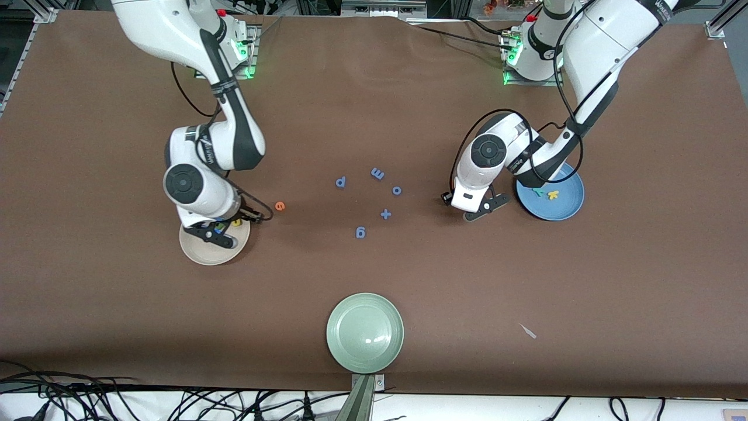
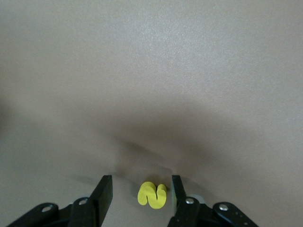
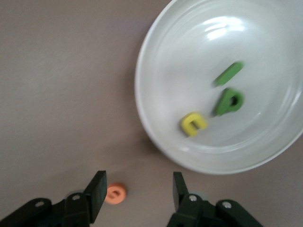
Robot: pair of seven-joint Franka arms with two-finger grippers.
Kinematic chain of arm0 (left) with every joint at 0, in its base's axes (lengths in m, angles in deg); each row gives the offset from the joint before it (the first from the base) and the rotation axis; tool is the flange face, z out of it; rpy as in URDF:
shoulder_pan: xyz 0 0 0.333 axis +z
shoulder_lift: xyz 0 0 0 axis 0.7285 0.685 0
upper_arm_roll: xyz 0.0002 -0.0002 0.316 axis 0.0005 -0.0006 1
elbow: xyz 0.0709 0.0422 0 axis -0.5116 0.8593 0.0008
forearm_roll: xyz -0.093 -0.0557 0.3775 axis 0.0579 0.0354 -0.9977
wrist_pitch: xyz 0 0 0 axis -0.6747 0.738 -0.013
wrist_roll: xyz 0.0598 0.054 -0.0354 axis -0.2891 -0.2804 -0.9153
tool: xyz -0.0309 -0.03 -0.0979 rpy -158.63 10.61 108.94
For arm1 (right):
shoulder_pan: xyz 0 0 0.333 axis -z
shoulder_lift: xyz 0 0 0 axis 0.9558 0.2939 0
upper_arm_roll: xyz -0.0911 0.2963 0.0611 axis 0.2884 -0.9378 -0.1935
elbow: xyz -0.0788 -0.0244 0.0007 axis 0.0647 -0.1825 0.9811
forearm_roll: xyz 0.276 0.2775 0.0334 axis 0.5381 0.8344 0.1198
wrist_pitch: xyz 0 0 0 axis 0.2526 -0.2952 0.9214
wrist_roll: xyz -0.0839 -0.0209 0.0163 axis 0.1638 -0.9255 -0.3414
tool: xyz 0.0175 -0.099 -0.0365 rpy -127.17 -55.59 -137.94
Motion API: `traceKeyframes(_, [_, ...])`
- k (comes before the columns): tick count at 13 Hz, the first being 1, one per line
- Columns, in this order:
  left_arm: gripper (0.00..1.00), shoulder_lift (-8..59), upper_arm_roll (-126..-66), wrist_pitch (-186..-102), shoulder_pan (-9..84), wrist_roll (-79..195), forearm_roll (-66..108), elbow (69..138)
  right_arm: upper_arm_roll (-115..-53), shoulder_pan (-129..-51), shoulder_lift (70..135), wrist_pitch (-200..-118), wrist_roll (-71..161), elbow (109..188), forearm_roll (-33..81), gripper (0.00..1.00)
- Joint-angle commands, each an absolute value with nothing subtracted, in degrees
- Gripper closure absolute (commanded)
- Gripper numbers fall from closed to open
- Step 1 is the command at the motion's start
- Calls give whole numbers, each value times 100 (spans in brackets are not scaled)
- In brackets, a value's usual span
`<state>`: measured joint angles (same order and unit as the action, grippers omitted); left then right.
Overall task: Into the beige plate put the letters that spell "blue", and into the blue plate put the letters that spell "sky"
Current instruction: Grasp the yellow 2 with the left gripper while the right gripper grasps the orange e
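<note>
My right gripper (image 1: 216, 234) hangs open and empty over the beige plate (image 1: 204, 254). That plate (image 3: 265, 142) holds the dark green l (image 3: 228, 74), the olive-green b (image 3: 229, 101) and the yellow u (image 3: 193, 123). The orange e (image 1: 280, 206) lies on the table beside the plate, toward the table's middle, and shows close to one finger (image 3: 97, 194). My left gripper (image 2: 140, 191) stands open, low over the table beside the blue plate (image 1: 561, 213). The yellow s (image 2: 152, 195) lies between its fingers, close to one of them. The blue plate holds the teal y (image 1: 537, 191) and the yellow k (image 1: 553, 195).
Several blue letters (image 1: 342, 182) and a blue plus sign (image 1: 385, 214) lie scattered at the table's middle. A pale green plate (image 1: 365, 333) sits near the front edge. A small pale scrap (image 1: 529, 331) lies toward the left arm's end.
</note>
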<state>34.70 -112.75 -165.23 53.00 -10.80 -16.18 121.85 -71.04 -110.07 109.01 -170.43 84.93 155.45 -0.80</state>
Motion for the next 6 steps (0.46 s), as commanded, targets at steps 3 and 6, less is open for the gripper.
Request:
traceKeyframes(3, [44,3581,-11313,-16484,5327,-1269,-1802,12062,-7450,-11166,11136,-17588,9157,15647,15,35])
traceKeyframes(6, [52,3581,-11313,-16484,5327,-1278,-1775,12062,-7450,-11202,11119,-17773,9148,15919,15,35])
